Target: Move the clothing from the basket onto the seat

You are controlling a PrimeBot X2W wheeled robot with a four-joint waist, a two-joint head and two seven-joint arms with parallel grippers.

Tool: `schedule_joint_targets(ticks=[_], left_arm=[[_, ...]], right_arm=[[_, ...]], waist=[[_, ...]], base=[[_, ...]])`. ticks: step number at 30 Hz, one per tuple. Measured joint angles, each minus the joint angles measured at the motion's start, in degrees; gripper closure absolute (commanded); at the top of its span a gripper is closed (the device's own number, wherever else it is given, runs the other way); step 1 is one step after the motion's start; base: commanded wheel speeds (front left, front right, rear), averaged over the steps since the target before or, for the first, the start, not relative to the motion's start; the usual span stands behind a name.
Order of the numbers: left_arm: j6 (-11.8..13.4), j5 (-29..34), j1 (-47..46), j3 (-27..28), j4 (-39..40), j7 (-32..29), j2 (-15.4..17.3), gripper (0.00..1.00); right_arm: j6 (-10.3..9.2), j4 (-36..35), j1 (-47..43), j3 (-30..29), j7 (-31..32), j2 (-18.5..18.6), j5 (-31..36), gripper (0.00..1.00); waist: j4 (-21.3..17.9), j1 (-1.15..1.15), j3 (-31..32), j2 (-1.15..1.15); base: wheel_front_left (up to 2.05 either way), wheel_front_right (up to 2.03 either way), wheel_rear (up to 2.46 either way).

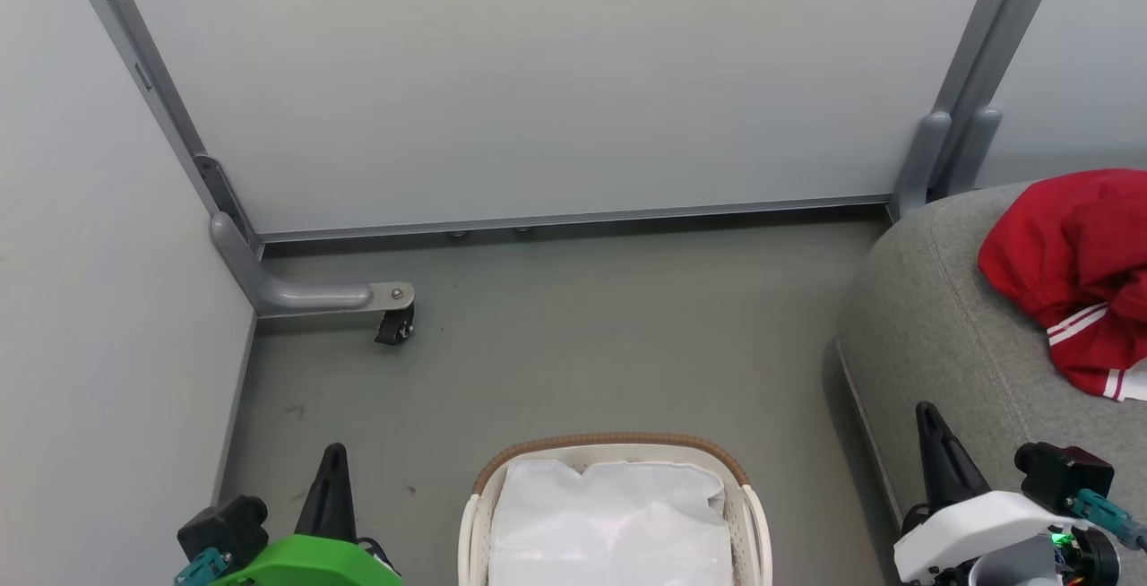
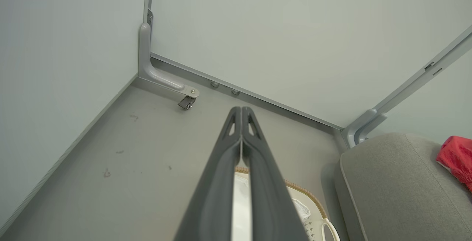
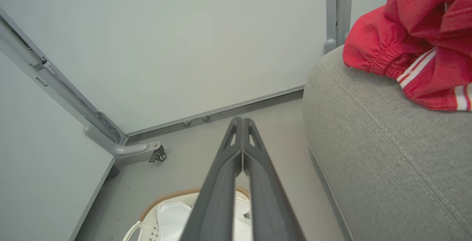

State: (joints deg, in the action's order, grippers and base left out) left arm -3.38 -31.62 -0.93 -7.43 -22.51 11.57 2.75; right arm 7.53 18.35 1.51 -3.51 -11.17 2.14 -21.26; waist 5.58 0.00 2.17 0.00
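While the red clothing [image 1: 1071, 263] lies in a crumpled heap on top of the grey sofa [image 1: 932, 344], at the right edge of the head view, the basket [image 1: 618, 439] stands on the floor [image 1: 582, 335] just beside the sofa's rounded end, to its left. White stripes run along a hem of the clothing, and in the right wrist view a gathered cuff rests near the sofa's edge. Inside the basket the white lining [image 1: 609, 514] lies rumpled under the brown woven rim.

The left gripper [image 2: 241, 109] hangs to the left of the basket in the head view. Its two dark fingers are pressed together at the tips, with just a thin slit between them lower down, and they hold nothing. The right gripper [image 3: 242, 119] is closed the same way, tips touching and empty. It sits at the lower right of the head view against the sofa's side, and in its own wrist view the clothing is off to the upper right, well apart from the fingers.

Pale wall panels [image 1: 538, 75] close off the floor behind, and a grey metal foot [image 1: 314, 297] with a small black wheel [image 1: 394, 326] sticks out from the left corner
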Motion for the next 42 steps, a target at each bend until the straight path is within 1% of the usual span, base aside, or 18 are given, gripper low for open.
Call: schedule_joint_targets(ticks=[19,42], left_arm=[[-1.1,-15.2,-0.7,3.5,2.1,-4.5,0.0,1.0],[-2.0,-29.8,-2.0,6.9,4.1,-9.0,0.0,1.0]], right_arm=[[0.0,-1.2,0.6,-0.6,4.2,0.1,-18.0,1.0],[0.0,-2.2,1.7,-1.4,8.6,0.2,-35.1,1.0]], waist=[[-0.9,0.0,-0.4,0.0],[-2.1,0.0,-0.9,0.0]], base=[[0.0,0.0,0.0],[0.0,0.0,0.0]])
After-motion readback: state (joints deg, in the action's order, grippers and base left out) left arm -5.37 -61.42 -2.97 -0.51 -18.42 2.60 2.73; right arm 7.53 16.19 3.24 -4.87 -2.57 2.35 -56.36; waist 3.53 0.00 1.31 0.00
